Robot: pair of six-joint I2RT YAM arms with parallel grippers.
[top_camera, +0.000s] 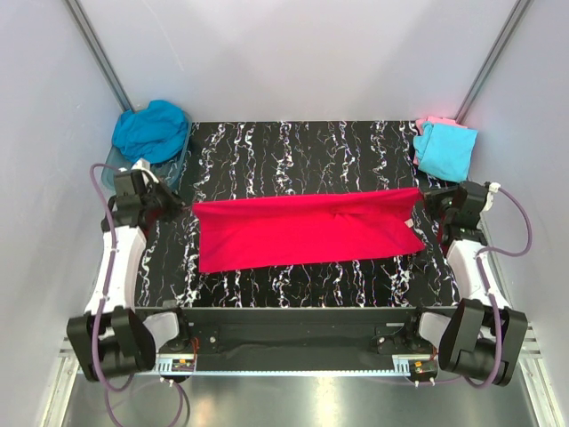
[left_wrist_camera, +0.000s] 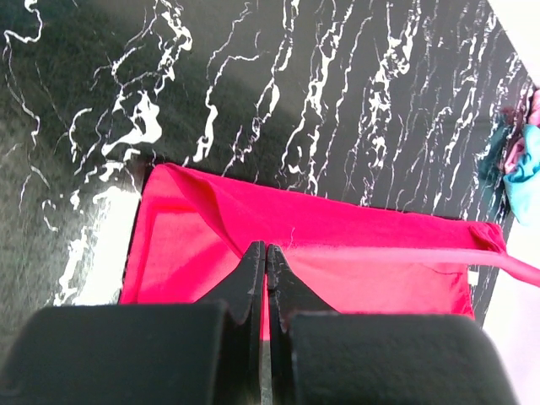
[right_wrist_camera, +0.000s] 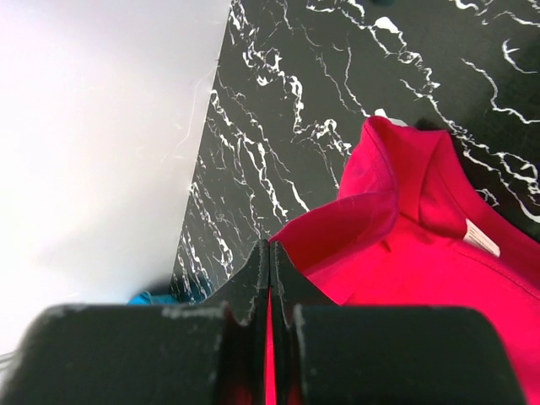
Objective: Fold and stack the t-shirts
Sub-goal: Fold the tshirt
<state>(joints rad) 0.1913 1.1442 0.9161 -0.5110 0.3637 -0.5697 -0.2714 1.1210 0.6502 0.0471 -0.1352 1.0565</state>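
The pink-red t-shirt (top_camera: 307, 229) is stretched across the middle of the black marble table (top_camera: 311, 151), folded lengthwise. My left gripper (top_camera: 182, 207) is shut on its left upper corner, and red cloth shows between the shut fingers in the left wrist view (left_wrist_camera: 267, 250). My right gripper (top_camera: 425, 198) is shut on the right upper corner, with cloth between its fingers in the right wrist view (right_wrist_camera: 269, 247). The shirt (left_wrist_camera: 337, 253) hangs taut between both grippers. A teal-blue t-shirt (top_camera: 151, 130) lies bunched at the back left. A light cyan t-shirt (top_camera: 444, 149) lies on a pale pink one (top_camera: 433, 121) at the back right.
A clear bluish plastic tub (top_camera: 116, 169) sits under the teal-blue shirt at the table's back left corner. White walls close in on both sides and the back. The cyan and pink stack also shows at the right edge of the left wrist view (left_wrist_camera: 521, 160).
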